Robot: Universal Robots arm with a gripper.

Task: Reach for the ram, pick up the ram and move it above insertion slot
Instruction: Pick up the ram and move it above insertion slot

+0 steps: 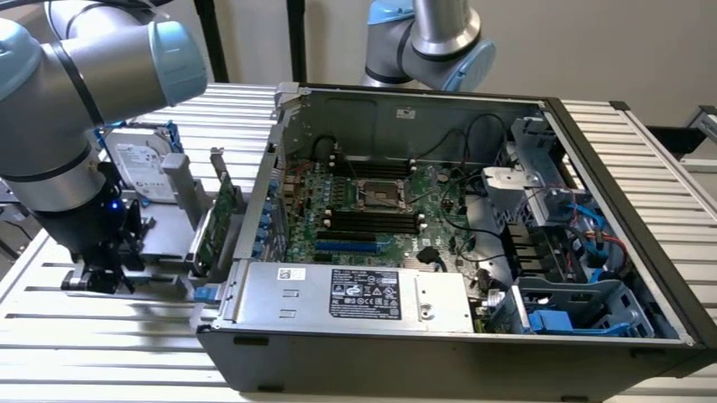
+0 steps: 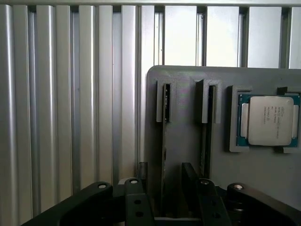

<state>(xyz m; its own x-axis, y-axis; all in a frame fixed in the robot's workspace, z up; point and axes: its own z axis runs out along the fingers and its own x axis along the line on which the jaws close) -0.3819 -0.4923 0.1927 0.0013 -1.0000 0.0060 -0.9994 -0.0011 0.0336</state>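
Arm point(image 1: 67, 92) low at the exterior view's left, fingers point(image 2: 189, 176) wide apart, downward.

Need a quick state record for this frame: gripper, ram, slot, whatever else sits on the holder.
gripper: open, fingers either side of the ram
ram: edge-on in a groove of the gray holder, not yet gripped or lifted
second stick: in the neighbouring groove, untouched
processor: in its own recess on the holder
insertion slot: on the motherboard inside the open case, far from the gripper
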